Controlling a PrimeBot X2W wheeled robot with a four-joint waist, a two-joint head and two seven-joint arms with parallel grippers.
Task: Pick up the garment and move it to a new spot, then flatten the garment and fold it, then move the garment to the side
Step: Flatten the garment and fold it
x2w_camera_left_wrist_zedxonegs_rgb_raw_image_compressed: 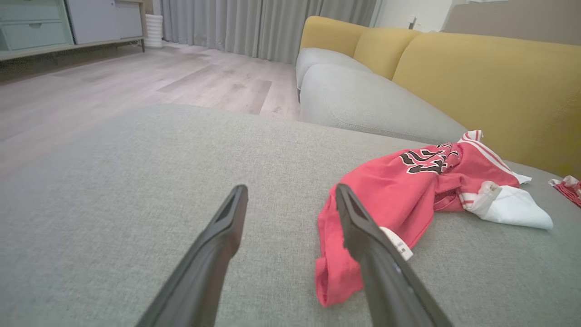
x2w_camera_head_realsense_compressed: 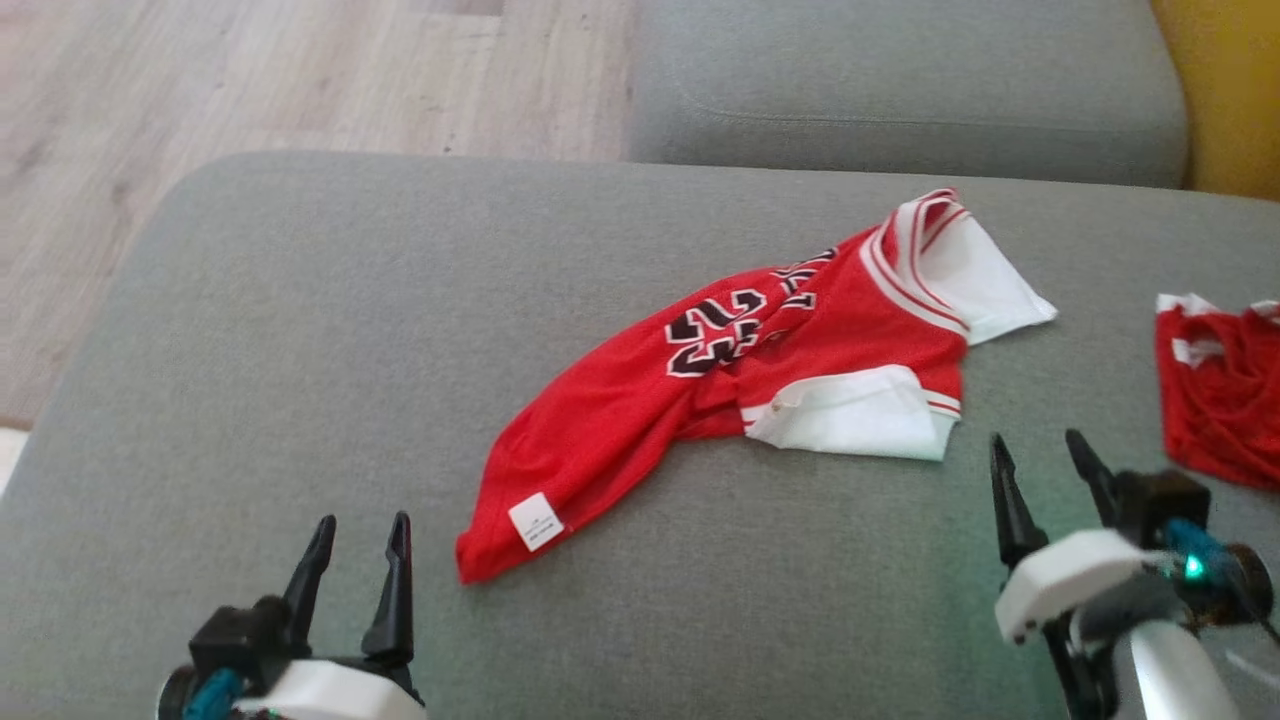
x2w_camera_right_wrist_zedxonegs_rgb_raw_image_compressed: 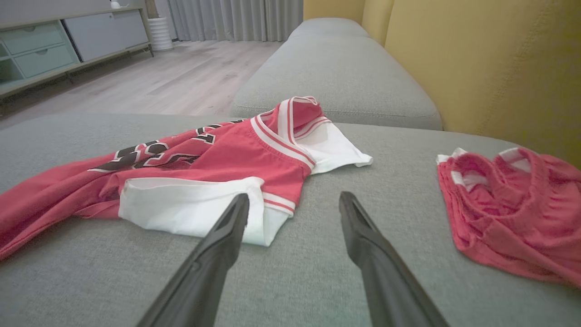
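Left tool [x2w_camera_head_realsense_compressed: 362, 520], agape and empty, near crumpled garment [x2w_camera_head_realsense_compressed: 620, 420].

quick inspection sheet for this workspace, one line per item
surface: grey sofa cushion, flat
job's things: red jersey lying crumpled, not flattened, label showing
clutter: red shorts to the right, apart from the jersey
grippers: left gripper open near the label, holding nothing; right gripper open near a white sleeve, holding nothing
cables: dark cable at the right gripper
surroundings: wood floor, yellow backrest, grey curtains, drawer cabinet
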